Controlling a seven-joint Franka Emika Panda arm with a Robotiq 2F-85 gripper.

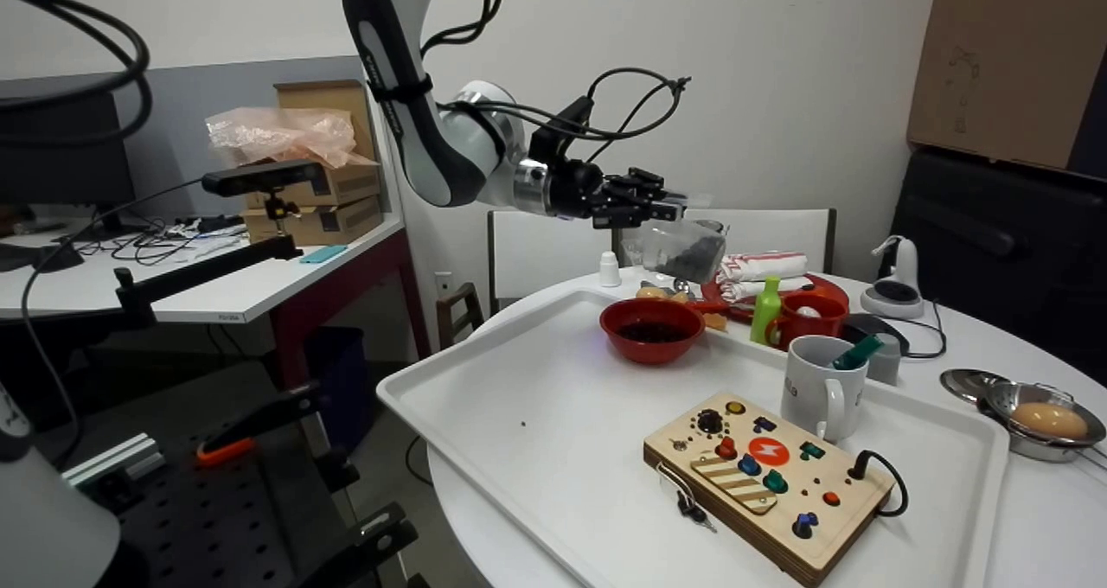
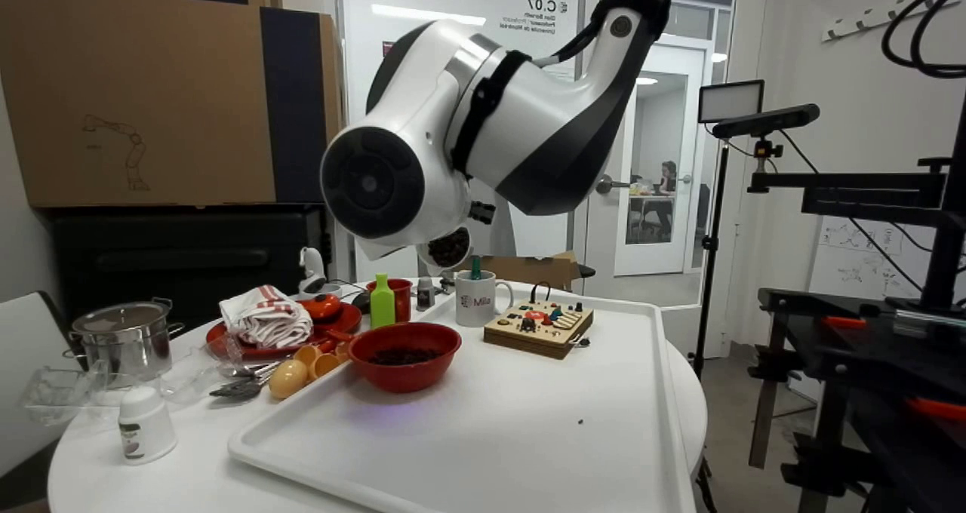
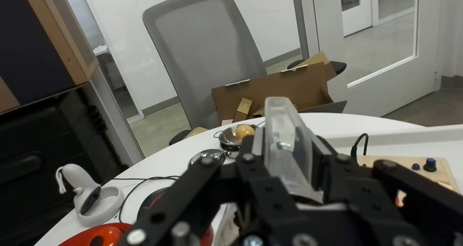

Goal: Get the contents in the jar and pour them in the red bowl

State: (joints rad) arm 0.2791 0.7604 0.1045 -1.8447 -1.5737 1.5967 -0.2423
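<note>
Wrist view: the gripper (image 3: 288, 150) pinches the clear jar (image 3: 287, 134) from both sides; whether the narrow see-through piece in the grip is wall or handle, I cannot tell. It looks stiff, thin and slick, probably plastic, so a firm pinch should hold it

In an exterior view the jar hangs tilted, above the red bowl (image 1: 653, 351) and towards its right as pictured, clear of it. The dark contents (image 1: 700, 257) lie slumped at the side away from the gripper. Their weight, likely small, sits out past the hold and could make the jar swivel, so the best place to take it is the side away from the pouring edge

In an exterior view where the white mug (image 2: 471, 311) stands beyond the red bowl, the jar shows only in part past the arm (image 2: 558, 132), higher than the red bowl. Dark bits (image 2: 404, 356) cover the bottom of the red bowl, so I judge the pour partly done, with more left in the jar. A dark speck (image 2: 580, 422) lies on the white tray (image 2: 506, 437), well apart from the red bowl; the bits look light, apt to scatter, so tilt slowly
</note>
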